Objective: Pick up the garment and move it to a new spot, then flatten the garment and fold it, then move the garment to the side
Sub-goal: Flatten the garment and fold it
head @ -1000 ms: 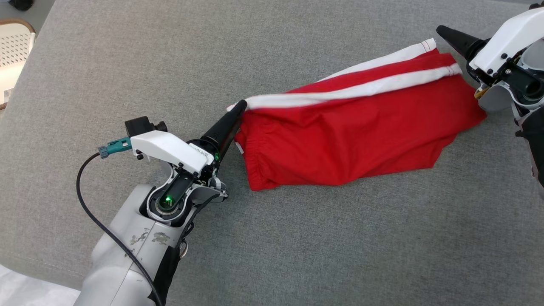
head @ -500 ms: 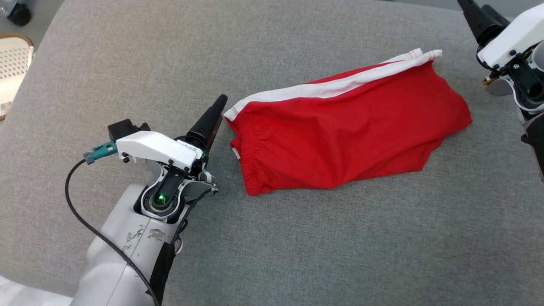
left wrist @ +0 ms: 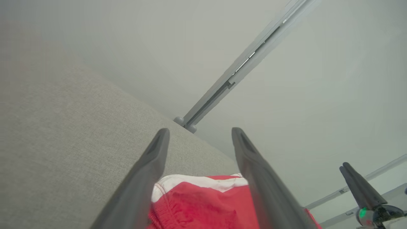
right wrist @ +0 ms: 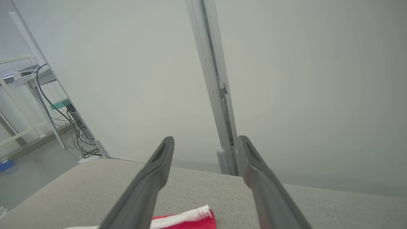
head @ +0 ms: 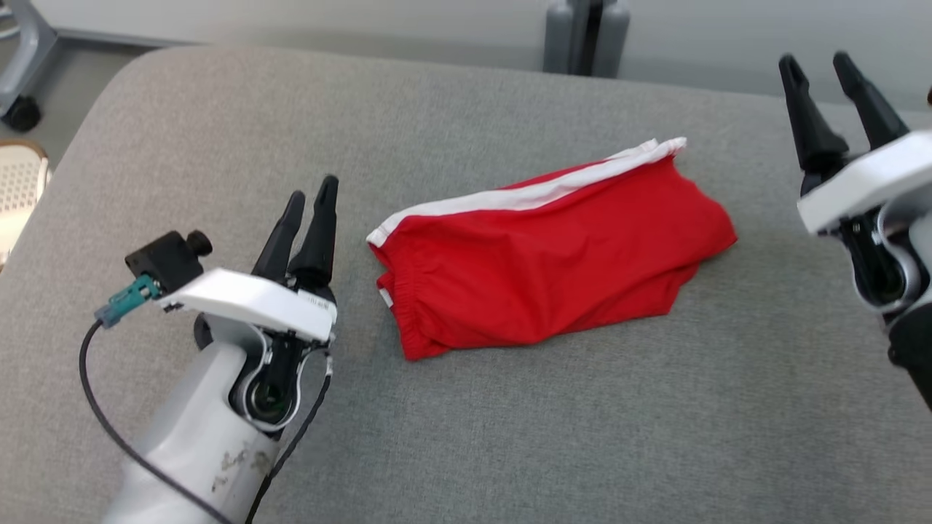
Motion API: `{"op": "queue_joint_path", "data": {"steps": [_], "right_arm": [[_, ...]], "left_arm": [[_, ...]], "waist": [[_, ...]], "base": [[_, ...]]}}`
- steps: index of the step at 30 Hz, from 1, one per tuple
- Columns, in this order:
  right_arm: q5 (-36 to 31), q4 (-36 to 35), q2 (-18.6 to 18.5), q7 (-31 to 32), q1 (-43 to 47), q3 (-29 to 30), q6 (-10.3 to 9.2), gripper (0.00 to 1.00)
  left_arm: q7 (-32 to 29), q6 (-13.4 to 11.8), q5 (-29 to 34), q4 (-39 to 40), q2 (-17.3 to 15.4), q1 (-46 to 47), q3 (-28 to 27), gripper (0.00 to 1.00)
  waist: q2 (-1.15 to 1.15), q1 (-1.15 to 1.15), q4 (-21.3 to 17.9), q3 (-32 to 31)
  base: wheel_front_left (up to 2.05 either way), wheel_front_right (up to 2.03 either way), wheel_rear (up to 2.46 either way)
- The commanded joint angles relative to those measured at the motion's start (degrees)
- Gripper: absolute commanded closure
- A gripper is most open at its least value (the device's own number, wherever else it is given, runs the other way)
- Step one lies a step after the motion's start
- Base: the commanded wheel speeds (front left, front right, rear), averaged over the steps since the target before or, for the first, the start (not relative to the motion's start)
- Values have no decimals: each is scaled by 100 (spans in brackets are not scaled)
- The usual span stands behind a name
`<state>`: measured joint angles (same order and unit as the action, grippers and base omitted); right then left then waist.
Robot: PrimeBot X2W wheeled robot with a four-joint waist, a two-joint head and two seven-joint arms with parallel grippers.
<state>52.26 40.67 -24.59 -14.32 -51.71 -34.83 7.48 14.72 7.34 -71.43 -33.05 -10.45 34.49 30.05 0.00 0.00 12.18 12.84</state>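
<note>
The garment (head: 553, 255) is a pair of red shorts with a white side stripe, lying folded on the grey cushion (head: 510, 437) at the middle of the head view. Its elastic waistband faces my left gripper (head: 311, 195), which stands open just left of it, raised and empty. My right gripper (head: 815, 67) is open and empty too, lifted clear to the right of the leg end. In the left wrist view the waistband end of the garment (left wrist: 203, 203) shows between the fingers (left wrist: 149, 165). The right wrist view catches the striped hem of the garment (right wrist: 187, 218) below open fingers (right wrist: 159, 171).
A grey post (head: 586, 33) stands behind the cushion's far edge. A wheeled frame (head: 18, 65) and a white perforated seat (head: 18, 196) sit off the cushion's left side. Bare cushion stretches in front of and to both sides of the shorts.
Both grippers let go of the shorts and drew back and upward, left one opening wide. The top layer settled so one white stripe shows. The camera has tilted up.
</note>
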Motion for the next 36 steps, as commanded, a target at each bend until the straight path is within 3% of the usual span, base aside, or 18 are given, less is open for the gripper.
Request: {"op": "queue_joint_path", "data": {"steps": [1,3,8,14,20,25,29,36], "right_arm": [[-77,-56,-42,-59,183,38,3,0],[-276,-209,-61,-94,464,177,3,0],[-1086,-907,227,-95,1504,1243,3,0],[-2018,-1548,821,-96,2692,2042,3,0],[-2305,-1572,1152,-92,3250,2217,3,0],[-2130,-1338,1276,-88,3370,2206,3,0],[-1275,-937,1469,184,3282,2174,3,0],[375,-255,1731,1269,2896,2654,3,0]], "left_arm": [[22,25,177,9,-28,-132,-25,0],[38,25,861,183,-37,-272,-504,0],[38,24,2879,871,393,-1175,-1709,0],[40,24,4349,1495,714,-2157,-2495,0],[40,-24,4392,1680,736,-2757,-2541,0],[41,-64,4383,1638,740,-2922,-2401,0],[41,-65,4388,1629,740,-2918,-2329,0],[41,-77,4402,1598,741,-2815,-2235,0]], "waist": [[0,0,-114,-215],[0,0,-151,-347],[0,0,-263,-634],[0,0,-385,-917],[0,0,-445,-1165],[0,0,-382,-1265],[0,0,-289,-1252],[0,0,-60,-1055]], "base": [[0,0,0],[0,0,0],[0,0,0],[0,0,0],[0,0,0],[0,0,0],[0,0,0],[0,0,0]]}}
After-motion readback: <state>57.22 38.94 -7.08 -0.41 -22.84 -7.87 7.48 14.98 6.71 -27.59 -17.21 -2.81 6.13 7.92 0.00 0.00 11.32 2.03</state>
